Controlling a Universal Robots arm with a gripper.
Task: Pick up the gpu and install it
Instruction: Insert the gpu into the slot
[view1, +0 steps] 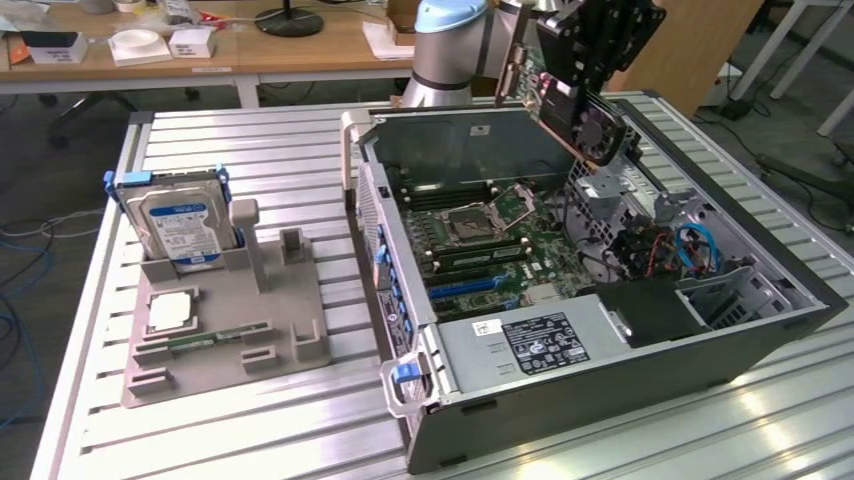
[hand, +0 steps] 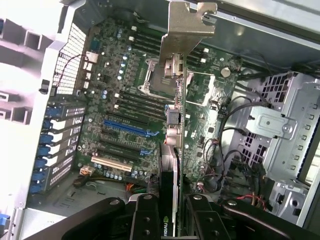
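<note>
pincer (hand: 172, 212) clenched on the gpu (hand: 186, 45). Card hangs above the open PC case (view1: 534, 400), clear of the motherboard (hand: 115, 95) and not seated. Held edge-on to the board, probably so its connector can line up with the expansion slots (hand: 127, 129).

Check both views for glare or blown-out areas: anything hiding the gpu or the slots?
Exterior view: glare streaks the table beside the case; the gpu is evenly lit. Wrist view: beyond the case's perforated wall everything washes out to white; the slots and the gpu's bracket are well lit; the gripper sits in shade.
</note>
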